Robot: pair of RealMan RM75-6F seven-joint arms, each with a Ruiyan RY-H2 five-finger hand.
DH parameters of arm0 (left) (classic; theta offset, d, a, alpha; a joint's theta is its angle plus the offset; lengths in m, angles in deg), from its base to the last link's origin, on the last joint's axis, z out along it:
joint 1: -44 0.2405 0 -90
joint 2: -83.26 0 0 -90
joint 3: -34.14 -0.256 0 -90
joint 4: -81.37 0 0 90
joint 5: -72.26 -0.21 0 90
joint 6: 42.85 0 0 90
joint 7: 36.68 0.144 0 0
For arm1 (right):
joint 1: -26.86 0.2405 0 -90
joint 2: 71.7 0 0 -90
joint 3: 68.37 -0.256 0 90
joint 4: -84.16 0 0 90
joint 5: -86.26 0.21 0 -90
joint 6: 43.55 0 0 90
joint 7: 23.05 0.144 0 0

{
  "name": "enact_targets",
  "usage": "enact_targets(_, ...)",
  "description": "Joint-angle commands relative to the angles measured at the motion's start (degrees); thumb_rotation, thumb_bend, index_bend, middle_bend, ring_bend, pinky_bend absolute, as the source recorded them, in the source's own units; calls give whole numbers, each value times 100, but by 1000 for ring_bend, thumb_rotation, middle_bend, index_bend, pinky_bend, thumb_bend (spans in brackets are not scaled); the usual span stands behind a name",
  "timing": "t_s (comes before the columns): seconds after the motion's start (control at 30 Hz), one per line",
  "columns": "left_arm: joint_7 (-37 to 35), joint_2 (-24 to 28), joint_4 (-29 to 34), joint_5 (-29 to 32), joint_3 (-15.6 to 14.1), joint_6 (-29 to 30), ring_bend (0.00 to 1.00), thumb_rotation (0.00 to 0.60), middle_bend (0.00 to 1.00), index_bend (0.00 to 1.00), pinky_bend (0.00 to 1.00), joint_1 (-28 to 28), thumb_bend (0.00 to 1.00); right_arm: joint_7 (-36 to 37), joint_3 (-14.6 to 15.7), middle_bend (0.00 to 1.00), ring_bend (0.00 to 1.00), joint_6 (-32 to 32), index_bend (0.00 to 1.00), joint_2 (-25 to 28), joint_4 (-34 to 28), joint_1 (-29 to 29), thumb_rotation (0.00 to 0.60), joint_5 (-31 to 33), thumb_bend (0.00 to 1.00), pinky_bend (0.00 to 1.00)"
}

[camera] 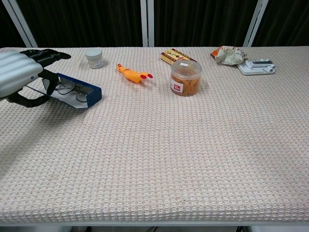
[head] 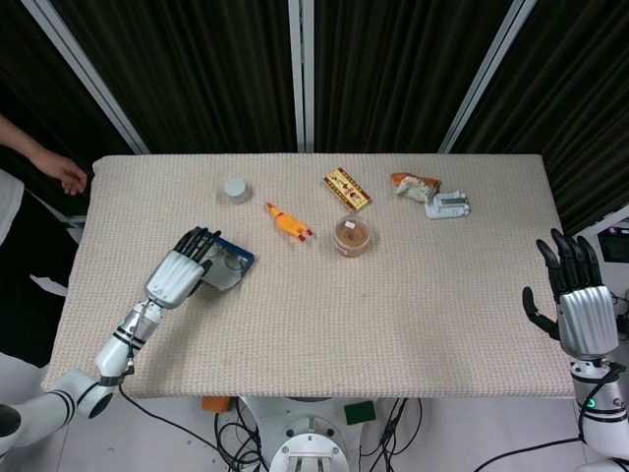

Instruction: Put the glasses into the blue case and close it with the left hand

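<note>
Your left hand (camera: pixel 19 79) grips the open blue case (camera: pixel 77 94) at its left end, fingers curled over the raised lid; the glasses (camera: pixel 67 89) lie inside it. Behind sits a small jar (camera: pixel 94 57), then a rubber chicken (camera: pixel 133 74). Further right you see a tub (camera: pixel 185 77), a snack box (camera: pixel 175 55), a wrapper (camera: pixel 226 53). Your right hand (head: pixel 574 295) hangs beyond the counter (camera: pixel 193 159), fingers spread, empty.

The scene is lit evenly and brightly from overhead. Soft shadows are cast beneath objects. Both views are rendered sharp.
</note>
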Motion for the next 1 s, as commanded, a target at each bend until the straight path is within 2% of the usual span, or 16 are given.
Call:
enact_targets(0.03,1007,511,751,28,126,-359,0,600,0,734,147,-175,408,-10,-6,0,0,3,0,15,-17,0,600,1,517,0)
enact_targets(0.47,2052,341,544,805,649,-2153,0,600,0,732,147,-1106,404,36,-22,0,0,-121,0,27,50,-10,600,155,517,0)
enact_targets(0.8,2466,450,747,1069,846,-2142,0,600,0,728,146,-1266,400,150,-31,0,0,-234,0,-25,178,38,600,218,517,0)
enact_targets(1.0,2622,363,651,1243,880,-2377,0,600,0,727,146,-1433,400,221,1,0,0,-274,0,-100,302,26,600,253,517,0)
